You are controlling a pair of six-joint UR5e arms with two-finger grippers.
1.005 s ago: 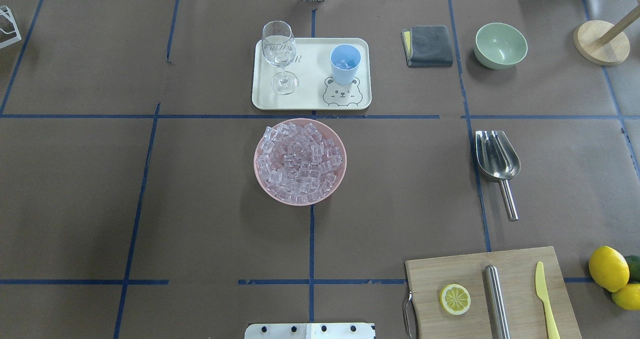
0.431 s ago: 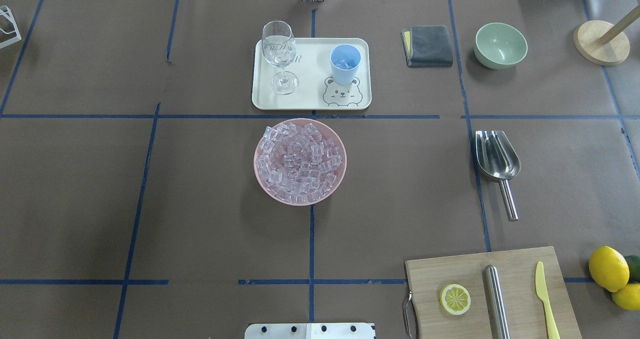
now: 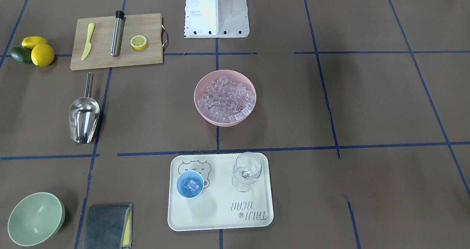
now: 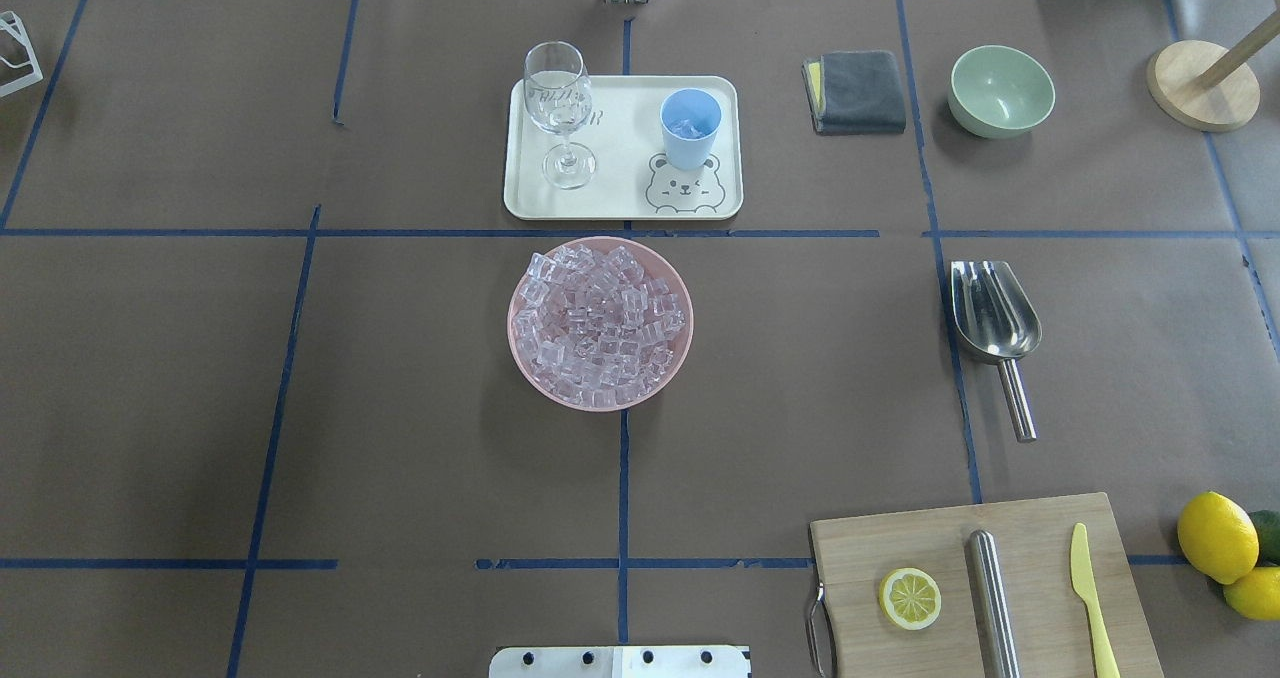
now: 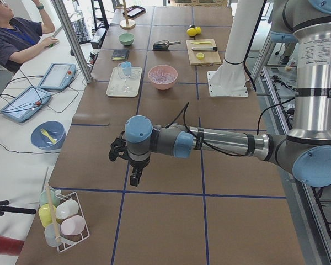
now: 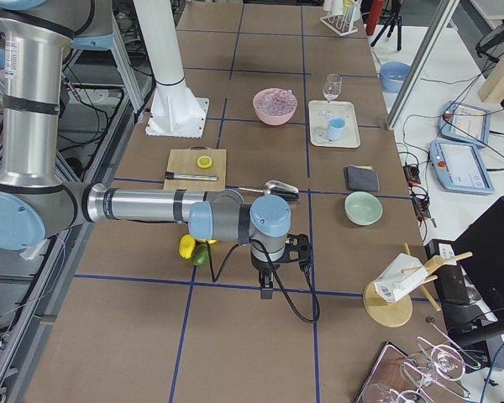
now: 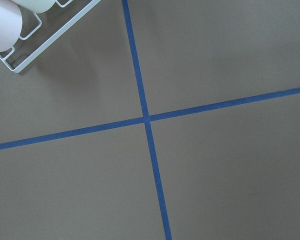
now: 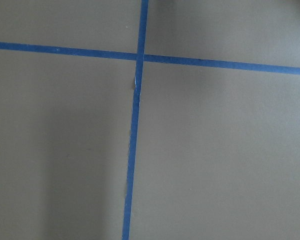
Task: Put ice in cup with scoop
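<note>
Steel scoop [image 4: 992, 318] lies flat on the bench toward the right end, about midway between the robot's edge and the operators' edge. Its handle points to the robot's edge and its trough mouth to the operators' edge. Nothing touches it.

Cup [image 3: 190, 184] stands upright on the tray [image 3: 220, 219] at the middle of the operators' edge, with a few cubes already in it. Bulk ice [image 4: 600, 323] is heaped in the pink bowl [image 4: 520, 353] at bench centre, between tray and robot base. A glass [image 4: 558, 108] shares the tray, apart from the cup.

Left end effector [image 5: 135, 178] hangs over the left end of the bench, well apart from everything named. Right end effector [image 6: 266, 290] hangs over the right end, past the lemons [image 6: 187, 245]. Both show only in the side views, so I cannot tell whether either is spread or pressed together. Both wrist views show only bare bench and tape; the left also catches a rack corner.

Judgement: no scoop run is in hand. Either the cup's load is done or another run has not yet begun.

If more ice is wanted, the right arm is nearer. It needs a top-down pinch across the thin handle, which may roll, then a shallow dig into the heap and a level carry. The pour must tip into the cup clear of the glass.
</note>
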